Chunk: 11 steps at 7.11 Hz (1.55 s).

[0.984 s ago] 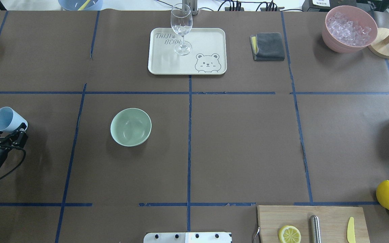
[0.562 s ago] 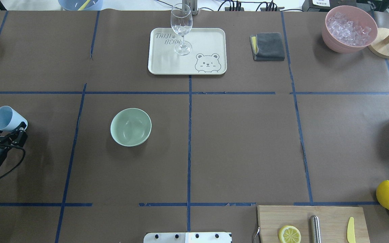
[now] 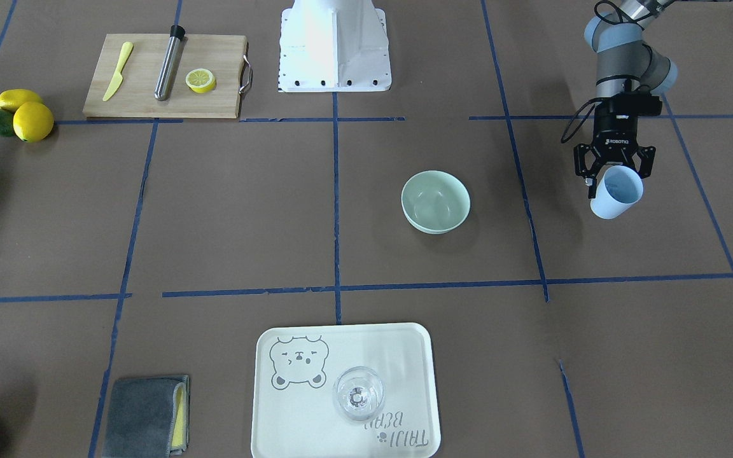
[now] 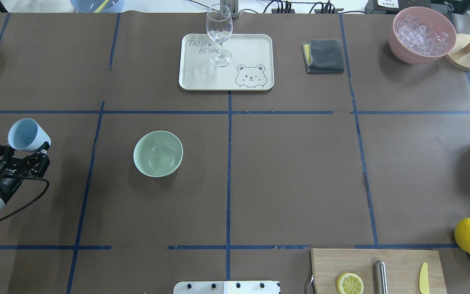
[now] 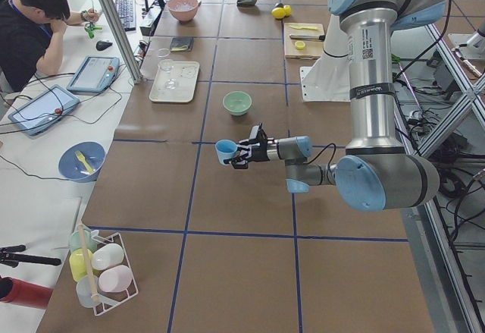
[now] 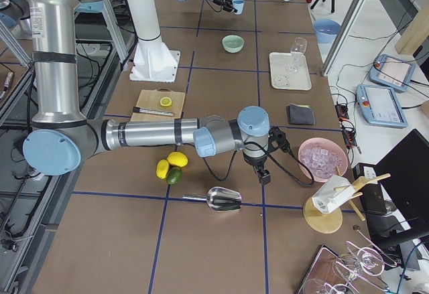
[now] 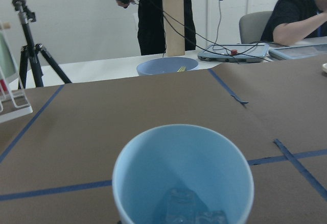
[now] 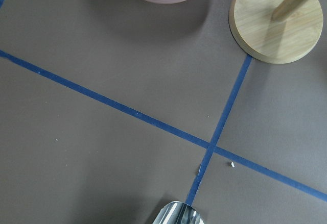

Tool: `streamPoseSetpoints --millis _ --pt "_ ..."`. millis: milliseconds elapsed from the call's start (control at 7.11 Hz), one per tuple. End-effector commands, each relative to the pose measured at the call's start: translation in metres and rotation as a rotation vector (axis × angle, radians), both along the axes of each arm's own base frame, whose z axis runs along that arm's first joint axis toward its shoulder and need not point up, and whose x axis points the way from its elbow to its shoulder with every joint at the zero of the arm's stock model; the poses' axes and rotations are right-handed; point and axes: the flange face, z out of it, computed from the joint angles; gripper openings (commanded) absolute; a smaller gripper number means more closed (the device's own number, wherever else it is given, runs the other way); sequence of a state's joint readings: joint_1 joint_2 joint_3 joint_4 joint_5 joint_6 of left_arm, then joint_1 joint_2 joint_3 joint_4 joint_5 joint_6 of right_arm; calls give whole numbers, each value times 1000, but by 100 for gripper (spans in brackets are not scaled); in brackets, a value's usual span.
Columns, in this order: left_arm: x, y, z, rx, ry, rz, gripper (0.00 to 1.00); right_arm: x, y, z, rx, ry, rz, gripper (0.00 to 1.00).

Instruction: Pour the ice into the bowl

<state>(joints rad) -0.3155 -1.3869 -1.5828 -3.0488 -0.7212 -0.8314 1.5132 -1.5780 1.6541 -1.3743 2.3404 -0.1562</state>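
1. Left hand is clenched on the cup, one finger on each side of its body. The cup is pale blue, mouth up, held clear of the worktop near the robot's left edge.
2. Ice: a few clear cubes sit at the bottom of the cup, visible in the left wrist view.
3. Bowl stands upright on the worktop, well apart from the cup, toward the middle.
4. Right hand is over the opposite end of the worktop, near the pink container. It shows only in the side view, and is released. A scoop lies on the worktop near it.
5. Glass stands upright on the tray. A folded cloth lies between the tray and the pink container.
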Motion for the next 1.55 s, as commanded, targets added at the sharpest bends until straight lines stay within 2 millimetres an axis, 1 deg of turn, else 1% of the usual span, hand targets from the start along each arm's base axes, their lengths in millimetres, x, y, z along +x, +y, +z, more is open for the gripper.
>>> streamPoseSetpoints --millis 0,141,281,422,562,844,984,1125,1266,1406 --pt "39 -9 -65 73 49 94 0 13 21 25 -92 -2 47 100" --pt "59 -16 -91 120 35 133 0 23 31 33 -108 -5 67 100" --pt "67 -17 -98 164 -25 138 0 25 41 41 -122 -5 71 100" --pt "69 -17 -98 221 -150 144 0 26 43 43 -123 -6 73 100" --pt "66 -19 -98 276 -286 117 0 26 44 44 -125 -6 73 100" --pt "65 -20 -104 378 -522 120 0 27 50 51 -139 -7 74 100" --pt "73 -23 -113 418 -586 123 0 27 53 54 -145 -7 74 100" --pt "84 -26 -118 430 -660 136 0 27 53 53 -142 -7 75 100" --pt "109 -35 -135 412 -756 155 0 27 53 53 -142 -7 75 100" --pt "123 -41 -144 396 -850 153 0 27 53 53 -143 -7 75 100"
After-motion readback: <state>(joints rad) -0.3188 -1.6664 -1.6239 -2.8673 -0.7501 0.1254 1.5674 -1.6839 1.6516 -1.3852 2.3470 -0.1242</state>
